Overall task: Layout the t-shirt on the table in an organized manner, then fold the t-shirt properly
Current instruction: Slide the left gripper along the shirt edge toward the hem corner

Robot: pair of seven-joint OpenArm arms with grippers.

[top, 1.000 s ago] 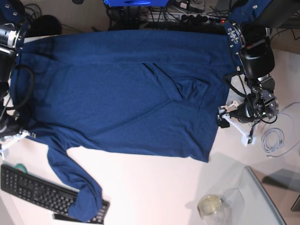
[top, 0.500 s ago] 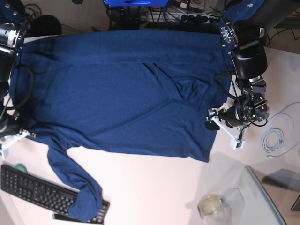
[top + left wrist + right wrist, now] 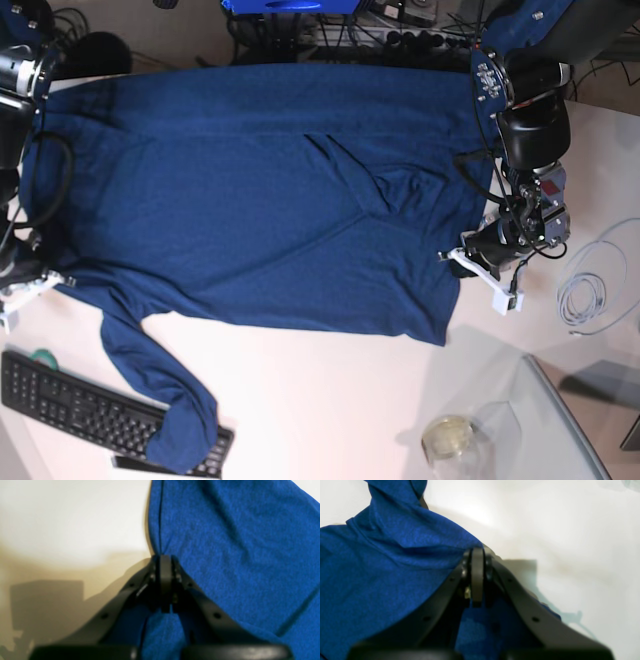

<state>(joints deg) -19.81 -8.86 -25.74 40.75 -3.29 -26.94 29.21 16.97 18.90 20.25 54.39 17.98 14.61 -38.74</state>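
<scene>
The t-shirt (image 3: 270, 200) lies spread over most of the table (image 3: 330, 410), with its top edge along the far edge. One long sleeve hangs down toward the near left corner and its end rests on a black keyboard (image 3: 70, 405).

The left gripper (image 3: 165, 560) has its 2 fingers pressed tight together on the side edge of the t-shirt, near the right edge of the table. The right gripper (image 3: 477, 552) is also squeezed tight, and it pinches the cloth at the other side, near the left edge of the table. Both grips hold only a thin bit of edge.

What could go wrong? I think the cloth could slip out if an arm pulls fast, because so little of it is held. If 1 arm lifts more than the other, the shirt could twist and fold crooked. The sleeve on the keyboard could drag it or catch on the keys. There is a bunched fold in the middle right of the shirt, and it could get trapped inside the fold and stay lumpy.

The shirt is soft, floppy knit cloth, dark blue, with a tiny fuzzy grain up close. The table is smooth, hard and white. The gripper fingers are black, hard and curved. A small round jar (image 3: 448, 437) stands by the near right corner, next to a glass panel (image 3: 560, 430).
</scene>
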